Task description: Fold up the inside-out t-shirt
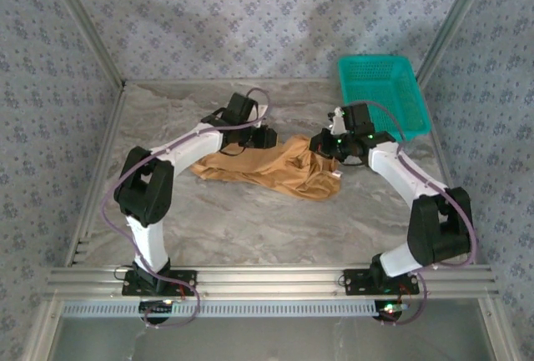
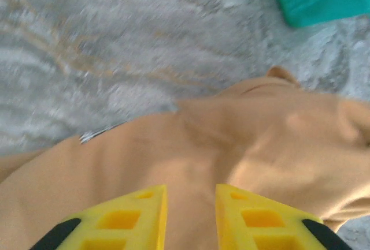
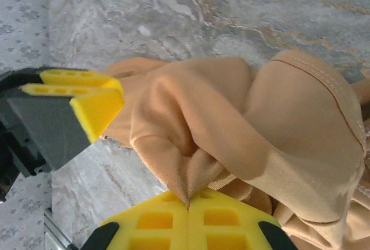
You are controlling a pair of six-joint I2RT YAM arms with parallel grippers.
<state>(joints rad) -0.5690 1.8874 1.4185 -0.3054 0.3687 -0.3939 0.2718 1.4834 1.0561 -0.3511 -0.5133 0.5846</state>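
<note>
Tan cloth of the inside-out t-shirt [image 1: 267, 169] lay bunched on the tabletop [image 1: 250, 232], its 2 o'clock edge clamped in the right end effector [image 3: 188, 205], the left end effector [image 2: 191, 206] parted over its 12 o'clock edge; likely spreading flat, next needing a fresh left grip.

White arms [image 1: 179, 148] with black joints [image 1: 146, 190], looping purple cables [image 1: 107, 198] and yellow fingers [image 2: 130, 218] moulded with square recesses

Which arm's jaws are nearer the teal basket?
Right. The right arm has its jaws shut on the t-shirt, just left of the basket. The left arm holds its jaws over the t-shirt's middle, farther left.
</note>
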